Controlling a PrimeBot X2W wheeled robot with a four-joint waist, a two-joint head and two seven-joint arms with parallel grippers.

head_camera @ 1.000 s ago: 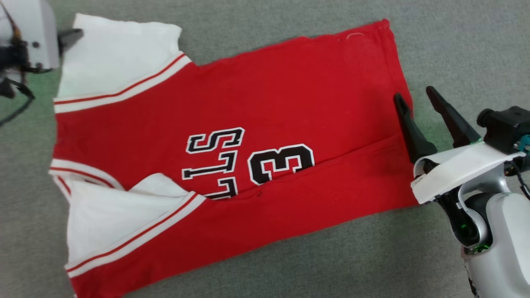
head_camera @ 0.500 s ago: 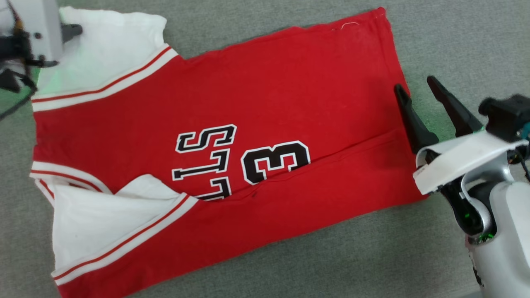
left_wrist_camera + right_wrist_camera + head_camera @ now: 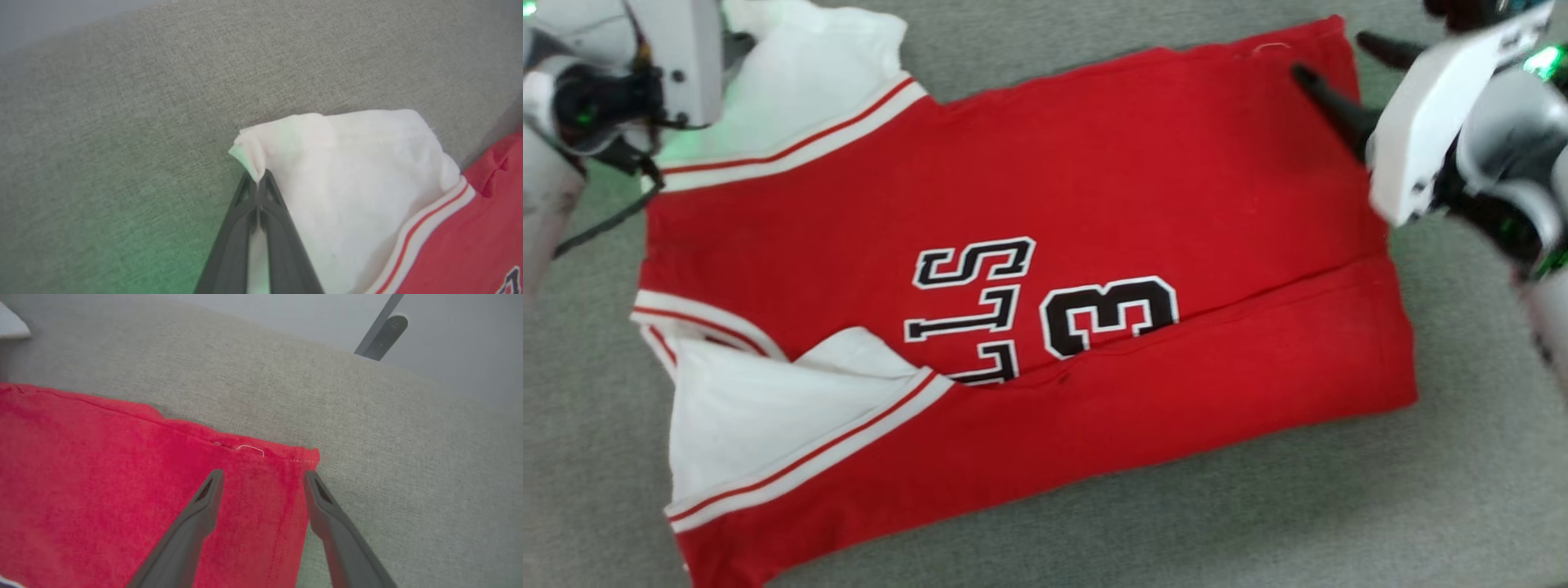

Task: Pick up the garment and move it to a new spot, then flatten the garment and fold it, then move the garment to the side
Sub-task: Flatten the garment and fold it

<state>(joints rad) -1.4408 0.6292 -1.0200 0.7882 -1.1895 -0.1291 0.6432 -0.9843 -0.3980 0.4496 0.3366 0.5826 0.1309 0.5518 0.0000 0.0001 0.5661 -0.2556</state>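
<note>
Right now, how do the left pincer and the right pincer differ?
The left pincer is shut; the right pincer is open. The left pincer pinches a white sleeve of the shirt; the right pincer holds nothing, poised over its red hem corner. Both have dark fingers.

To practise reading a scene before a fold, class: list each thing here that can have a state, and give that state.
red jersey: spread print-up on the grey fabric, near long edge folded over the print.
far white sleeve: corner pinched and puckered.
left end effector: shut on that sleeve corner.
right end effector: open at the jersey's far hem corner, gripping nothing.
</note>
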